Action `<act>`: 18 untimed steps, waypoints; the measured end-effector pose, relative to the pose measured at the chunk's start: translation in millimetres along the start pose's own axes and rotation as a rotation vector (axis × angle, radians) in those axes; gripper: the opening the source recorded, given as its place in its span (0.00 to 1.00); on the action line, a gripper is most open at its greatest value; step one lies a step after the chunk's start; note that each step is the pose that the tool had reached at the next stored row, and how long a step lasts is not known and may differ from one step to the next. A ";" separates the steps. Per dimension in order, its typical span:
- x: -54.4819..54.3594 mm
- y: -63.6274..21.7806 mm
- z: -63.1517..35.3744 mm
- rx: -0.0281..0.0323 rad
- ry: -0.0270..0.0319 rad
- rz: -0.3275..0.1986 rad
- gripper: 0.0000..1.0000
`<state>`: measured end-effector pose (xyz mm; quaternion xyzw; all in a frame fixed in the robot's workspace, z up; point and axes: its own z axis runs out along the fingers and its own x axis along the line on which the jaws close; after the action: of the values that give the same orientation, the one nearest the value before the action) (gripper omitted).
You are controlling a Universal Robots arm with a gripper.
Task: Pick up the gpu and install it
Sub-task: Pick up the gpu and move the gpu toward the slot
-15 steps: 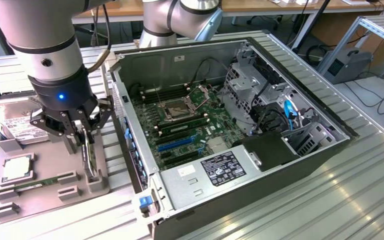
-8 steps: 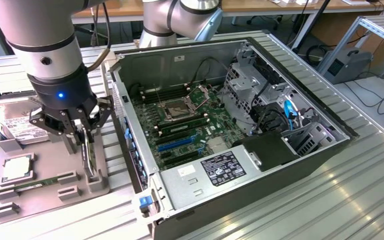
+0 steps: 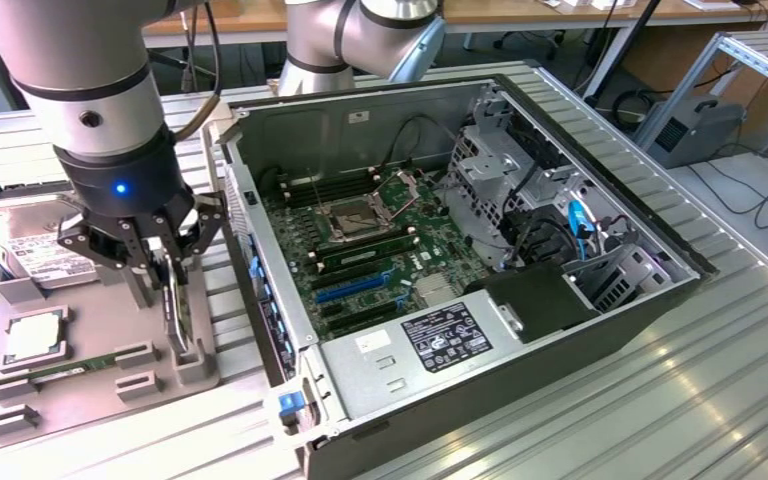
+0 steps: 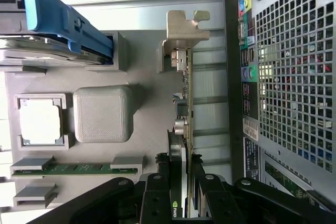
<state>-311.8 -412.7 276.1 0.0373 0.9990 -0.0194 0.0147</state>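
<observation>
The gpu (image 3: 172,305) stands on edge in a slot of the grey parts tray (image 3: 97,405), just outside the open computer case (image 3: 584,300). In the wrist view the gpu (image 4: 185,103) shows edge-on, its silver end bracket away from me and a black fan part with a green logo between my fingers. My gripper (image 3: 160,268) reaches straight down onto it. The gripper (image 4: 180,198) has a black finger (image 4: 156,195) pressed on each side of the card, shut on it. The card's lower edge still sits in the tray.
On the tray (image 4: 149,129) also lie a silver hard drive (image 3: 31,255) in a blue carrier (image 4: 58,22), a square processor (image 3: 35,335) and a green memory stick (image 3: 77,365). The motherboard (image 3: 357,280) lies exposed inside the case. The case wall (image 4: 283,77) runs close beside the card.
</observation>
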 end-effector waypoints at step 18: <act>-0.2 -0.2 -6.2 0.0001 0.0000 0.000 0.27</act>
<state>-311.7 -412.7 282.3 0.0373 0.9990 -0.0195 0.0147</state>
